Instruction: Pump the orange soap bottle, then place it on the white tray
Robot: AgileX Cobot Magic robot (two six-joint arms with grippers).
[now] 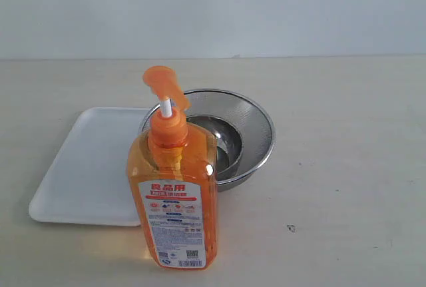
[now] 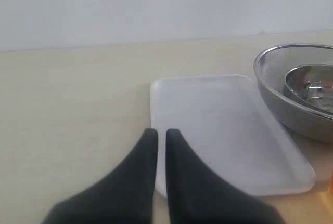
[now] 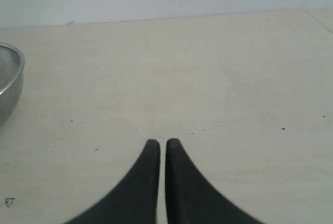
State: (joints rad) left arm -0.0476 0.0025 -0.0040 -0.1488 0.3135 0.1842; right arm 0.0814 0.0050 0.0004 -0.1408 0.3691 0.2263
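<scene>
Nearest the exterior camera stands the bottle [image 1: 174,194], upright on the table [image 1: 346,167], with its white-and-red label [image 1: 174,224] facing the lens. It is translucent orange and rectangular. Its pump head [image 1: 163,84] sits raised, with a short length of white stem showing between the head and the collar. The spout angles back and to the right, toward the bowl [image 1: 256,120]. The bottle's base rests on bare table in front of the tray [image 1: 86,167], just off the tray's near right corner. From this angle its body hides that corner and part of the bowl's left rim.

Behind and to the left lies the tray, flat and white with rounded corners and a low rim, and nothing rests on it. The round steel bowl sits just beside the tray's right edge, and I cannot tell whether they touch. A small dark speck [image 1: 291,228] marks the table right of the bottle. A pale wall [image 1: 213,7] closes the scene at the far table edge.

In the left wrist view the left fingers [image 2: 148,146] are pressed together with only a thin slit between them, holding nothing, above the tray's edge. In the right wrist view the right fingers [image 3: 151,154] are likewise pressed together and empty, over bare table, with the bowl's rim off to one side.
</scene>
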